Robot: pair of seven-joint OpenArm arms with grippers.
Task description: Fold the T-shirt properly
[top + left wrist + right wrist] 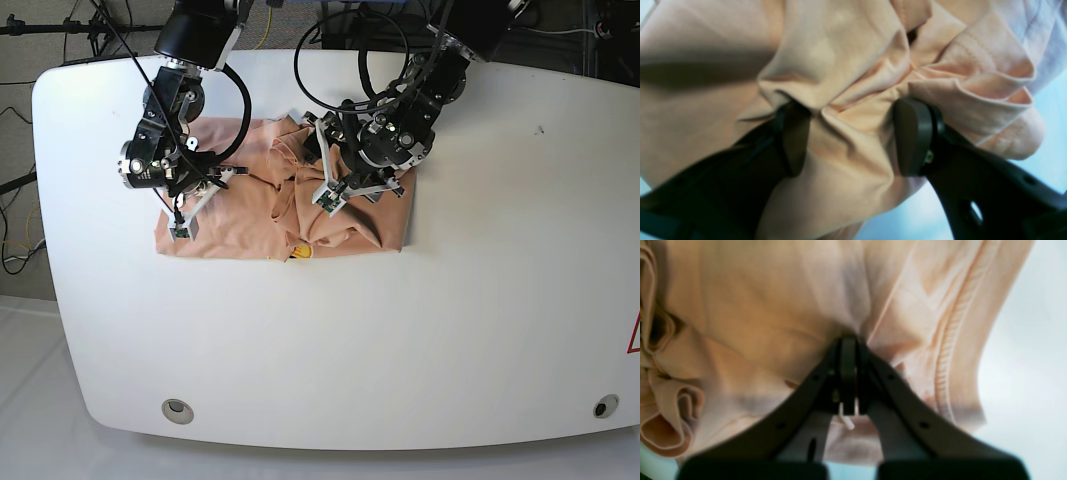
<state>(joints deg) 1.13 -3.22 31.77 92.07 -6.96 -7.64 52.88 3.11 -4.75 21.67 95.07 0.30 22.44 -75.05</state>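
The peach T-shirt (250, 215) lies crumpled on the white table (450, 300), a small yellow mark (300, 251) at its near edge. My right gripper (848, 340) is shut, its tips pinching the cloth, which puckers around them; the ribbed neckline (953, 340) runs just right of it. In the base view this gripper (185, 218) sits over the shirt's left part. My left gripper (853, 133) stands open, its fingers (913, 136) wide apart with bunched folds of the T-shirt (846, 60) between them; a hemmed sleeve (993, 86) curls to the right. In the base view it (335, 195) rests on the shirt's right half.
Two round fittings (177, 407) (600, 406) sit near the table's front edge. A red mark (633, 335) shows at the right rim. Cables (350, 60) loop over the table's back behind the arms.
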